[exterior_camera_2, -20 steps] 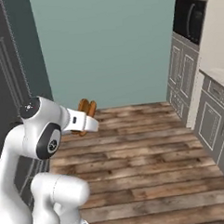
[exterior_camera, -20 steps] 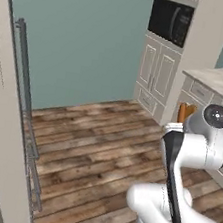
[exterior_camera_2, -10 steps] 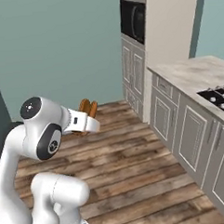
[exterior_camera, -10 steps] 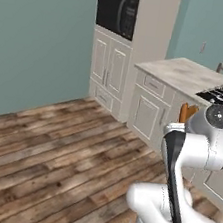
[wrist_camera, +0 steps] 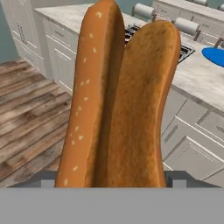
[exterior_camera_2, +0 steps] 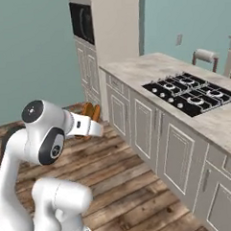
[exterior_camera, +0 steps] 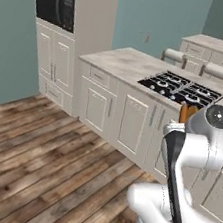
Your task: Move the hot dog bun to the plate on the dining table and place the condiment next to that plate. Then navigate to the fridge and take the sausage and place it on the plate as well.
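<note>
**Base swung from the corner to the cooktop run, bun in hand**

Since a second ago our whole outlook has turned: the tall dark door at the side is gone, and we now face a run of white cabinets. That is the cameras moving with the base, not the room shifting.

We note a pale stone counter [exterior_camera_2: 148,70] over panelled cabinet doors, with a black gas cooktop [exterior_camera_2: 193,93] set into it. At the far end stands a tall cabinet holding a built-in microwave [exterior_camera: 54,5]. Wood-plank floor [exterior_camera: 36,158] runs in front of the cabinets. Behind the counter we see two chair backs [exterior_camera: 173,56], and a blue plate [wrist_camera: 214,56] on the counter itself.

We see the gripper [exterior_camera_2: 91,122] held out ahead of the arm, jaws closed around the hot dog bun [wrist_camera: 120,100]. The bun stands up from between the fingers, carried clear of the counter, split side toward the hand camera.
</note>
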### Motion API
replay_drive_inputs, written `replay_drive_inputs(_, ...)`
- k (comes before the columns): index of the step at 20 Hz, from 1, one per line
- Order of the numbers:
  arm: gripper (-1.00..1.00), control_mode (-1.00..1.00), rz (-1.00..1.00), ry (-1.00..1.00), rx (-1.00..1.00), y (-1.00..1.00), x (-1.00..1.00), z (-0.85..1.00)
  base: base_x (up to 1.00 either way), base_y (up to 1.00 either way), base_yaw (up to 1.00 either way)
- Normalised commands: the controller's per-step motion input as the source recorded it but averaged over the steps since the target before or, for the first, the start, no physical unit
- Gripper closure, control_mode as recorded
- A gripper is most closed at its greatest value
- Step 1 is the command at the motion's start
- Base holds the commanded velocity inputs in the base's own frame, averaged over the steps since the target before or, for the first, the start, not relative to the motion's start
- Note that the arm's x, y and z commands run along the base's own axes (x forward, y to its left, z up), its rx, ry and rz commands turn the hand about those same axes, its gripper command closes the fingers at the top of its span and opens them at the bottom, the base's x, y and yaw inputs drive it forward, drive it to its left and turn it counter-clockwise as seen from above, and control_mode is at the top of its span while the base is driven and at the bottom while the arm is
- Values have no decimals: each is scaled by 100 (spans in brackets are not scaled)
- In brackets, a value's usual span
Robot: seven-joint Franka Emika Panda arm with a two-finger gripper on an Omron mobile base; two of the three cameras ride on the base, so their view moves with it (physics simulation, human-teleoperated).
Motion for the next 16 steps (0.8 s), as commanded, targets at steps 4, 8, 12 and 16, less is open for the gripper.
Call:
replay_drive_inputs(4, 100, 100, 0, 0, 0, 0, 0, 0, -54, -92, -30)
replay_drive_inputs(8, 100, 100, 0, 0, 0, 0, 0, 0, -34, -100, -27)
replay_drive_inputs(12, 100, 100, 0, 0, 0, 0, 0, 0, -7, -100, -23)
replay_drive_inputs(16, 100, 100, 0, 0, 0, 0, 0, 0, 0, -100, -20)
